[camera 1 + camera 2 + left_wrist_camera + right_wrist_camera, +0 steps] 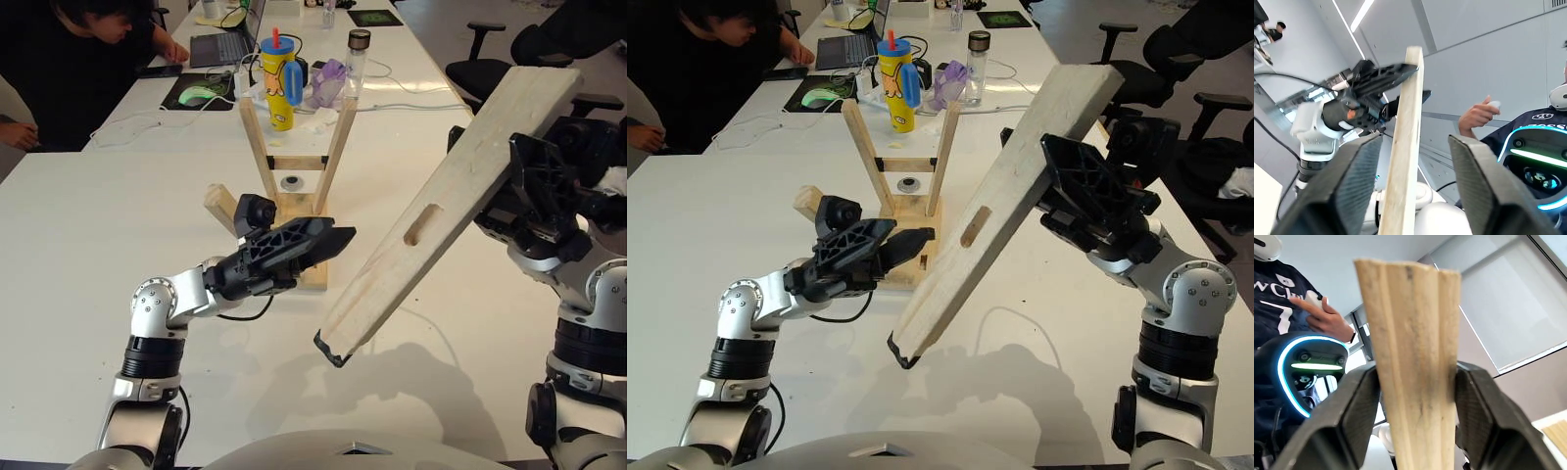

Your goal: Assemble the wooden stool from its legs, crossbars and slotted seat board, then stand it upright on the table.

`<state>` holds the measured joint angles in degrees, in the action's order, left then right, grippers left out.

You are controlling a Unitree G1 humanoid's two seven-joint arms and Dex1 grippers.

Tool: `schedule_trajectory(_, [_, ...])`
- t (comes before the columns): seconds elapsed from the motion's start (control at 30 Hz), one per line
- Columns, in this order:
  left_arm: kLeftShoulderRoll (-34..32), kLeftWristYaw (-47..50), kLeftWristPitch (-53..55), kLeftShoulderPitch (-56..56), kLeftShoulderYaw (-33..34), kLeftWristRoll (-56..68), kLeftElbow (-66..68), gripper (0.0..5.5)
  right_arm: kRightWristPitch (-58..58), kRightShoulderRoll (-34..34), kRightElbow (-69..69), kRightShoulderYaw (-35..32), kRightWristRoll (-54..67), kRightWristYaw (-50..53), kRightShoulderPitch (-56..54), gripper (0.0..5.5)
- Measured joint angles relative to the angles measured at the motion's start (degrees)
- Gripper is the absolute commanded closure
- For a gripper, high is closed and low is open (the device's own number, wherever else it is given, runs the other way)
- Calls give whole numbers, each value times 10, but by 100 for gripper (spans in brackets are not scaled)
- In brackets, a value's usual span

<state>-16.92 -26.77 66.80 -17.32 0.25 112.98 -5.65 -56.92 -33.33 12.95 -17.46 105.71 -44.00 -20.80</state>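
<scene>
My right claw (537, 181) is clenched on a slotted stool leg (460, 181), tilted just right of the leg frame (299, 162) on the desk (78, 255). My left claw (331, 245) hangs released at the frame's base.

Office with long white table (69, 255), laptop (223, 44), swivel chairs (487, 61)

Leg frame (299, 163) stands mid-surface (98, 245). Behind it are a cup (277, 86) at left and a bottle (358, 64) at right. Left of it juts an attached leg (220, 206). Just before it is the left tool (313, 245). Right of it another leg (460, 196) slants, upper end in the right tool (1078, 181), lower end before the frame.
</scene>
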Motion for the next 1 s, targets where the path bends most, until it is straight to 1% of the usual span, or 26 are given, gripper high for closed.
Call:
schedule_trajectory(0.1, [-46,38,-11,34,1,-9,-62,237,-5,-33,7,-1,-85,-5,45,331])
schedule_trajectory(0.17, [-68,38,-19,58,11,-52,-87,237,-1,-46,10,-2,-132,-6,65,331])
schedule_trajectory(0.23, [-92,25,-35,80,11,-135,-118,237,16,-54,6,-3,-184,-5,71,331])
schedule_trajectory(0.33, [-115,6,-77,100,-3,-261,-147,237,45,-50,2,-2,-231,-5,72,331])
schedule_trajectory(0.43, [-128,-11,-145,106,-40,-404,-158,237,100,-37,-6,3,-309,4,66,331])
schedule_trajectory(0.57, [-142,-30,-255,108,-124,-611,-158,237,199,-8,-35,28,-435,18,49,332])
schedule_trajectory(0.67, [-152,-32,-326,108,-191,-752,-146,237,234,20,-50,43,-469,6,49,332])
schedule_trajectory(0.8, [-157,-17,-398,112,-277,-935,-107,237,279,81,-72,49,-475,-40,48,332])
schedule_trajectory(0.9, [-150,-7,-413,120,-286,-991,-86,237,296,104,-85,50,-480,-63,41,332])
schedule_trajectory(1.0, [-138,-6,-421,125,-288,-1020,-71,237,306,124,-92,50,-481,-74,29,332])
